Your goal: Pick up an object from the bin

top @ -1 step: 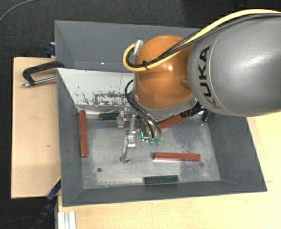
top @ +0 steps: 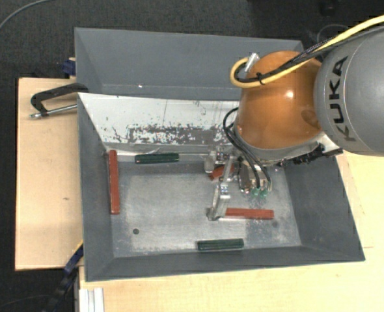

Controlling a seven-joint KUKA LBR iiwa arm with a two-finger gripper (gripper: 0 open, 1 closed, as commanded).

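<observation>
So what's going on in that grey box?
A robot arm is down in the grey bin to pick something out. Its end effector sits at the left end of a red stick on the right. Nothing is lifted yet. Another red stick lies at the left, one green stick at the back, another green stick in front.

**Grey arm, orange dome**

We're looking at a fat grey arm [top: 368,90], with black KUKA lettering [top: 338,101] running down its side. We see a glossy orange cover [top: 276,106] capping the wrist and a yellow cable [top: 348,34] looping over the top. Underneath we spot dark tangled wires [top: 244,158] and a slim silvery gripper [top: 217,210].
</observation>
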